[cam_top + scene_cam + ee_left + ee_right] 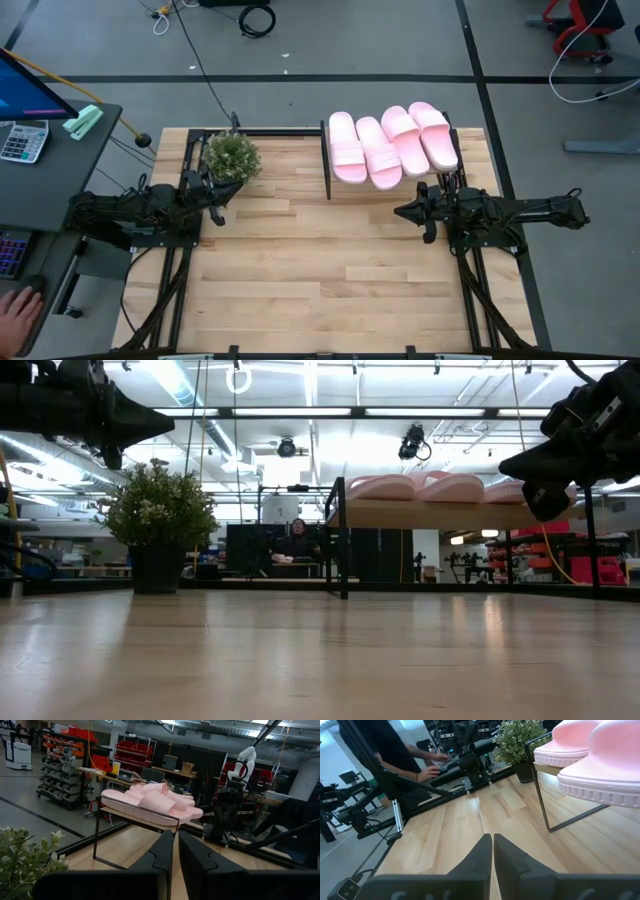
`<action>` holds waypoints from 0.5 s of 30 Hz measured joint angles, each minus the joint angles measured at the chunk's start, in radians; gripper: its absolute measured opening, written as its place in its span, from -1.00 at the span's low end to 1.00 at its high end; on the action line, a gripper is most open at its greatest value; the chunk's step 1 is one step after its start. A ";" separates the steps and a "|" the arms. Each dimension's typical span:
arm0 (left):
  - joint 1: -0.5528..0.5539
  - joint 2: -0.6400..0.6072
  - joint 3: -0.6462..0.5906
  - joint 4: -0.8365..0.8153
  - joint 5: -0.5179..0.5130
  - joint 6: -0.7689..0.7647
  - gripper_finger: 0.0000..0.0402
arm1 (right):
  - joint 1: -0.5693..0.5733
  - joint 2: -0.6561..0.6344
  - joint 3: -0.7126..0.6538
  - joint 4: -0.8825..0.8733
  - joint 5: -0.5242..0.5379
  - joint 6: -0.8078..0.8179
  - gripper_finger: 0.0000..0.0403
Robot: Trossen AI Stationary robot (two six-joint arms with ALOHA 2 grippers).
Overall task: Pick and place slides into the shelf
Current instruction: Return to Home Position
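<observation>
No text, label, brand or number can be read in any view. The calculator (22,141), well apart from the left hand (216,207), has keys too small to make out.

Open tabletop (330,270) lies before shelf (430,514) and plant (232,155).

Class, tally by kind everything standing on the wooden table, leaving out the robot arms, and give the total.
Pink slides: 4
Shelf: 1
Potted plant: 1
Total: 6
</observation>
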 joint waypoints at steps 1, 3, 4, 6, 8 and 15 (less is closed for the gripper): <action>0.000 0.000 0.000 0.000 0.000 0.000 -0.82 | 0.000 0.000 0.000 0.000 0.000 0.000 -0.88; 0.000 0.000 0.000 0.000 0.000 0.000 -0.82 | 0.000 0.000 0.000 0.000 0.000 0.000 -0.88; 0.000 0.000 0.000 0.000 0.000 0.000 -0.83 | 0.000 0.000 0.000 0.000 0.000 0.000 -0.89; 0.000 0.000 0.000 0.000 0.000 0.000 -0.85 | 0.000 0.000 0.000 0.000 0.000 0.000 -0.89; 0.000 0.000 0.000 0.000 0.000 0.000 -0.87 | 0.000 0.000 0.000 0.000 0.000 0.000 -0.89; 0.000 0.000 0.000 0.000 0.000 0.000 -0.91 | 0.000 0.000 0.000 0.000 0.000 0.000 -0.89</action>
